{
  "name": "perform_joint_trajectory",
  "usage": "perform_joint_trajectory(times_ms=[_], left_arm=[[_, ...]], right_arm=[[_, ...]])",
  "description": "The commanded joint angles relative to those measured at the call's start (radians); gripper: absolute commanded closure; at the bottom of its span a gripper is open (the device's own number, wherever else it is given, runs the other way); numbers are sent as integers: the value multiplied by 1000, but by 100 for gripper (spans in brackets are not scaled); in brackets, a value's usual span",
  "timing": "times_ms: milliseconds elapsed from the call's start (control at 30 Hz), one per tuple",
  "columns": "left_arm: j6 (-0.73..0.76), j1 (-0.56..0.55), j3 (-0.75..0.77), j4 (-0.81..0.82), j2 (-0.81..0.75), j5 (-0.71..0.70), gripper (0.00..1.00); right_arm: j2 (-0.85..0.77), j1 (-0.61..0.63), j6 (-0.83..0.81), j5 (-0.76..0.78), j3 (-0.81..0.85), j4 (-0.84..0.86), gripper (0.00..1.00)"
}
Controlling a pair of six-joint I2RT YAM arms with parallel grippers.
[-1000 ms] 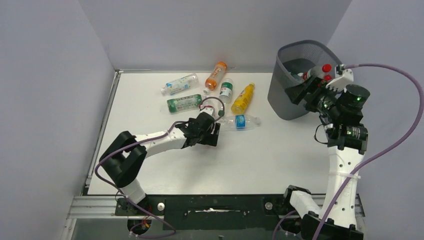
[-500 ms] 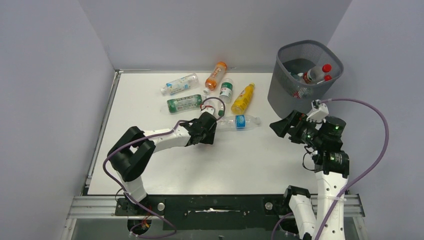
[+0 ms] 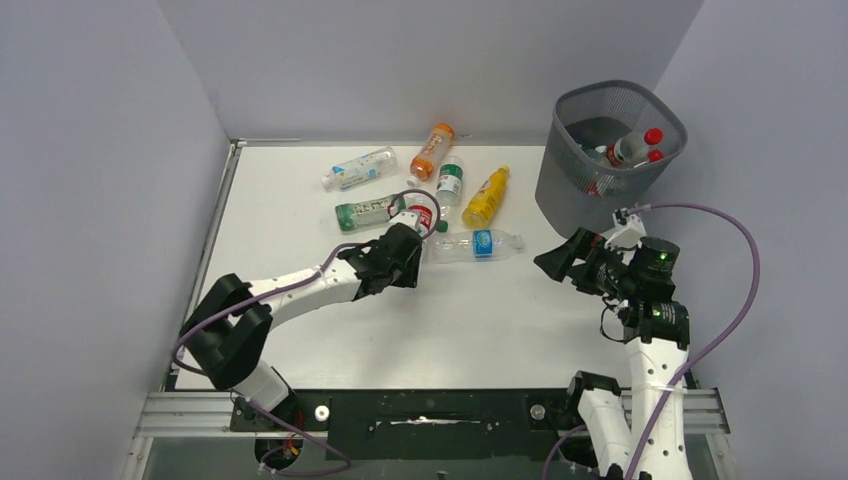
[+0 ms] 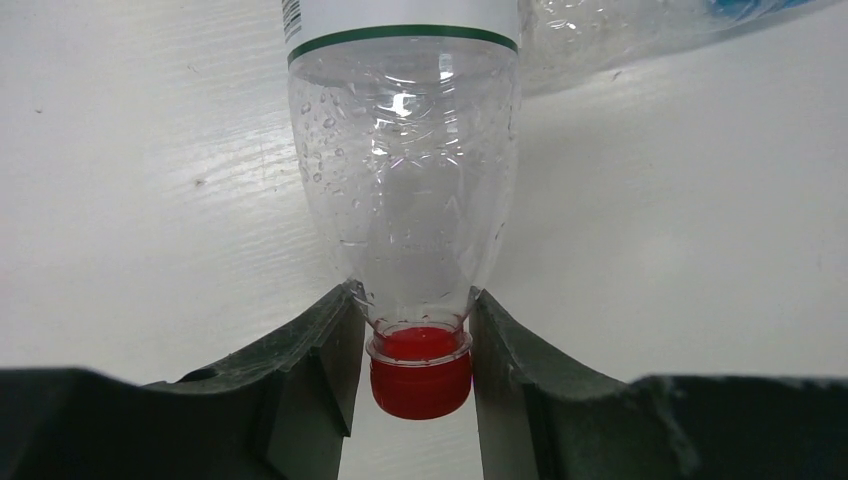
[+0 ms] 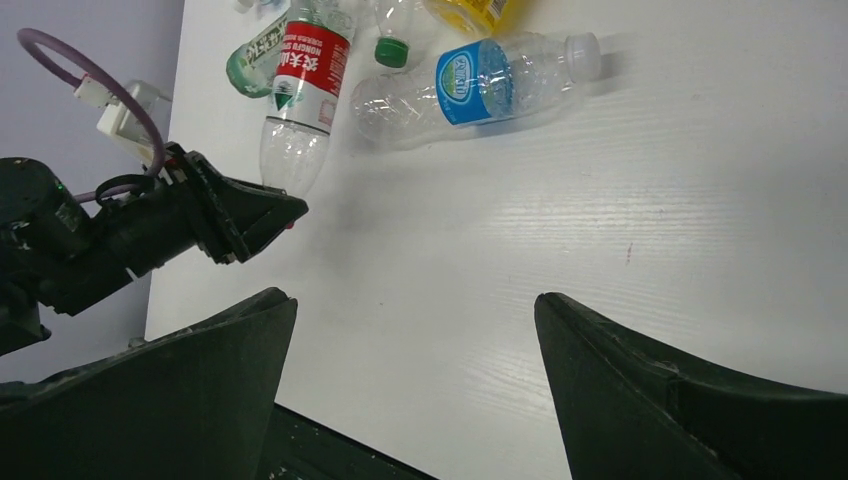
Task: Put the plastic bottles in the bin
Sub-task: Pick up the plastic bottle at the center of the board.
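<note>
From above: seven plastic bottles lying on the table around upper centre, at least two more inside the bin at upper right, right tool spread wide and empty below it. Through the left wrist: left tool clenched on the neck of one red-capped bottle, lower centre. Through the right wrist: at least five bottles across the top edge.

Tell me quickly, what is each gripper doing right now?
Left gripper: closed on the neck of the red-capped bottle, which lies on the table.
Right gripper: open, holding nothing.
</note>
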Motion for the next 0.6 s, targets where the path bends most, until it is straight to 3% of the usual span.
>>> perform_joint_trajectory(times_ms=[0, 567], left_arm=[[-18, -10, -3, -15, -100, -17, 67], [-13, -22, 28, -71, -235, 55, 68]], right_arm=[[13, 16, 18, -33, -8, 84, 6], [48, 75, 85, -40, -79, 201, 6]])
